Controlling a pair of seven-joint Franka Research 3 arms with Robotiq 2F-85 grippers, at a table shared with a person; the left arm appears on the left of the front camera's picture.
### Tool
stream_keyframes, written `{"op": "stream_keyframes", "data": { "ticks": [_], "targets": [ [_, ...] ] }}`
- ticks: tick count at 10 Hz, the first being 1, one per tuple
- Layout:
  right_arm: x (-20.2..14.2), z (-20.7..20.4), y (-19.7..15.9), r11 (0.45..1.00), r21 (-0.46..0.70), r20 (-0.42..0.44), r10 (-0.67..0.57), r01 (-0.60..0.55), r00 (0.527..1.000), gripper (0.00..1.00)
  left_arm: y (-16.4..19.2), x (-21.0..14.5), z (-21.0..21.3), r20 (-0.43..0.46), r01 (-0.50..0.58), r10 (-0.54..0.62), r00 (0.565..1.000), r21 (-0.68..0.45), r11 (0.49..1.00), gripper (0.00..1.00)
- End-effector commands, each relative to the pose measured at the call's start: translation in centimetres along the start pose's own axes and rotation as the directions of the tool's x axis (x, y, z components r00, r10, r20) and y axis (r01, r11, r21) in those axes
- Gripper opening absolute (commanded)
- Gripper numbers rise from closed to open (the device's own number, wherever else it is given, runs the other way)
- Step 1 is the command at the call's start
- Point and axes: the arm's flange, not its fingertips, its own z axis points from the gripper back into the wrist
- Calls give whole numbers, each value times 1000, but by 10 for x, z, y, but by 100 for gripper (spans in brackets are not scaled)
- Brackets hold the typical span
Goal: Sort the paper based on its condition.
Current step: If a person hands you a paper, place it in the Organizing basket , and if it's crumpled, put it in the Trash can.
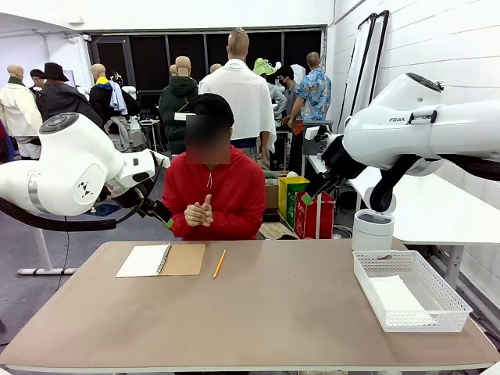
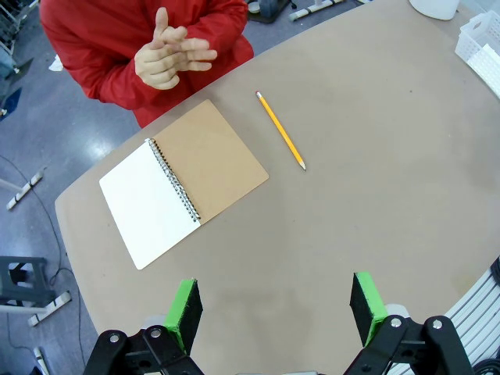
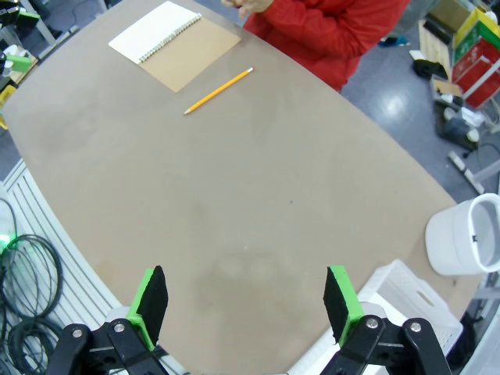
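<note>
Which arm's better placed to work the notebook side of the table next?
Left, likely. The left gripper hangs open above the table right beside the notebook; the right gripper, also open, hangs over the other end by the basket.

The left arm (image 1: 70, 168) bends in from the left and the right arm (image 1: 414, 133) from the right, both raised. The left tool (image 2: 276, 305) points downward, its jaws spread wide with nothing between them. The right tool (image 3: 246, 297) also points downward, its jaws wide and empty.
</note>
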Motion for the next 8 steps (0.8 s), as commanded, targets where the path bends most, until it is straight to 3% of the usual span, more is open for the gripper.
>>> {"op": "stream_keyframes", "data": {
  "ticks": [1,8],
  "targets": [
    [0,0,1,1000,-5,-2,1,-1,1000,100,0,0,0,5,-1,1,1000,1,1000,100],
    [0,0,1,1000,-5,-2,1,-1,1000,100,0,0,0,5,-1,1,1000,1,1000,100]
  ]
}}
